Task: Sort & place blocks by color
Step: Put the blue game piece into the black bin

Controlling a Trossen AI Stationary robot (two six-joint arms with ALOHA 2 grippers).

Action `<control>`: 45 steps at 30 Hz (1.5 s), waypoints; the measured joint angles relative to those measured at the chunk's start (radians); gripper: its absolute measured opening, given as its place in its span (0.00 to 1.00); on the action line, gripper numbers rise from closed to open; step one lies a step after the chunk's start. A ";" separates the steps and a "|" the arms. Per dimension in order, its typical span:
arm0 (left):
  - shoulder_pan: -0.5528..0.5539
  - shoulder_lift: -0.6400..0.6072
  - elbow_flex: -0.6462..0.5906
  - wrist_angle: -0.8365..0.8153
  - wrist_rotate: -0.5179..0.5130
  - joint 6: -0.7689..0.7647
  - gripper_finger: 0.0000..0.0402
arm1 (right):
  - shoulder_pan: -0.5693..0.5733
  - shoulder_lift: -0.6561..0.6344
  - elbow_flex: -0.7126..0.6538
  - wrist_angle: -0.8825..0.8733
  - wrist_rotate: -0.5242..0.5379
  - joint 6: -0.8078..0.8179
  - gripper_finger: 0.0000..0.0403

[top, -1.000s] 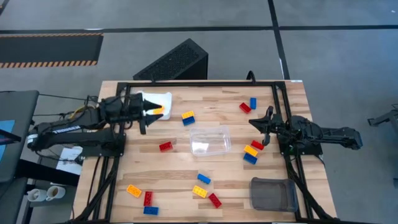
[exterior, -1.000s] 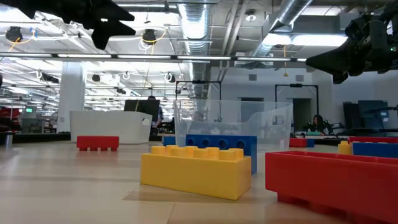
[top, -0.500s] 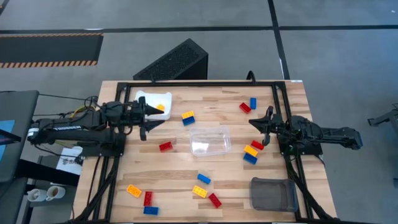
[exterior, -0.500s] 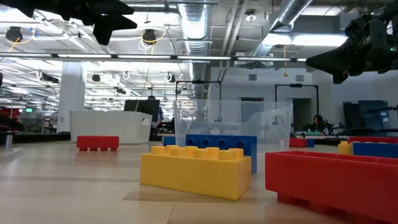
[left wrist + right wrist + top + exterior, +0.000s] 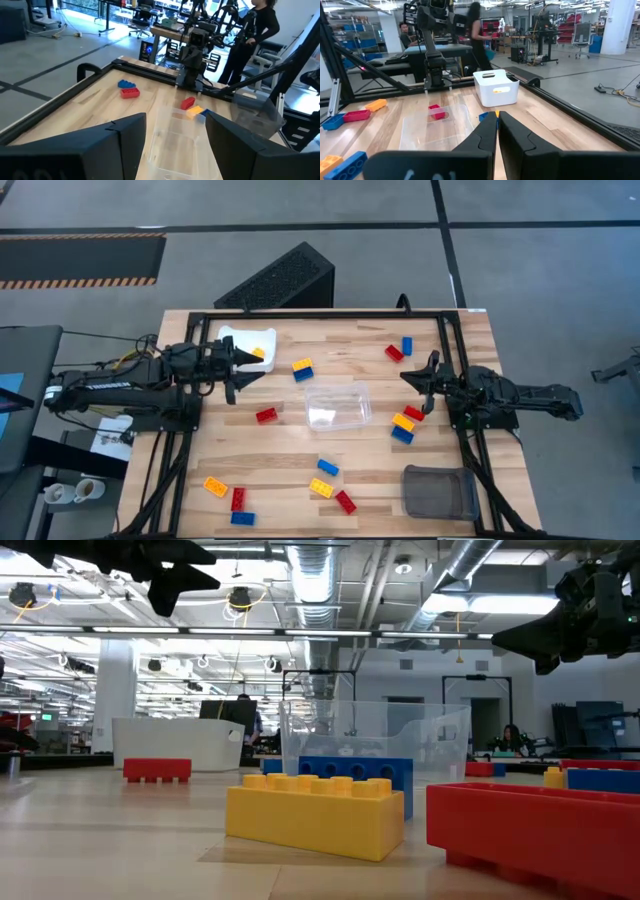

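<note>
Red, blue and yellow blocks lie scattered flat on the wooden table: a yellow-and-blue pair, a red one, a red, yellow and blue group, and several along the near edge. One yellow block lies in the white tray at the far left. My left gripper hovers open just beside that tray, nothing between its fingers. My right gripper hangs shut and empty at the right, above the table.
A clear plastic container stands mid-table and a grey container at the near right corner. A black frame rims the table. People stand in the room beyond. Bare wood lies between the clear container and the near blocks.
My left arm has swung a little toward the table's near edge, off the white tray, so more of the tray shows. Its fingers stay open and empty. The blocks have not moved.
</note>
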 joint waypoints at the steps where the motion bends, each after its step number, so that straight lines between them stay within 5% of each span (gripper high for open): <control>1: 0.000 0.000 0.000 0.000 0.000 -0.006 0.47 | 0.000 0.000 0.000 0.000 0.000 0.000 0.11; 25: -0.080 0.000 0.000 0.054 0.055 -0.063 0.47 | 0.000 0.000 0.000 0.000 0.000 0.000 0.11; 45: -0.300 0.000 0.000 0.052 -0.079 -0.014 0.38 | 0.000 0.000 0.000 0.000 0.001 0.000 0.11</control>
